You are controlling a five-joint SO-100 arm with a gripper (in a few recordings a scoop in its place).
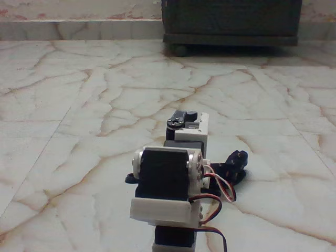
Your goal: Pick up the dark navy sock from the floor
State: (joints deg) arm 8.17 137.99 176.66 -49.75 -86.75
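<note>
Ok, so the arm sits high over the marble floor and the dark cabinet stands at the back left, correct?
Not quite. In the fixed view the dark cabinet stands at the back right, not the back left. The rest holds: the arm sits high over the marble floor.

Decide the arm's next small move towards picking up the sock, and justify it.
Probably open the end effector, then lower it towards the sock. Dark fabric lies on the floor, poking out on both sides of the arm. The views do not show clearly how the end effector's jaws stand to the sock, so whether it already grips cannot be told.
</note>
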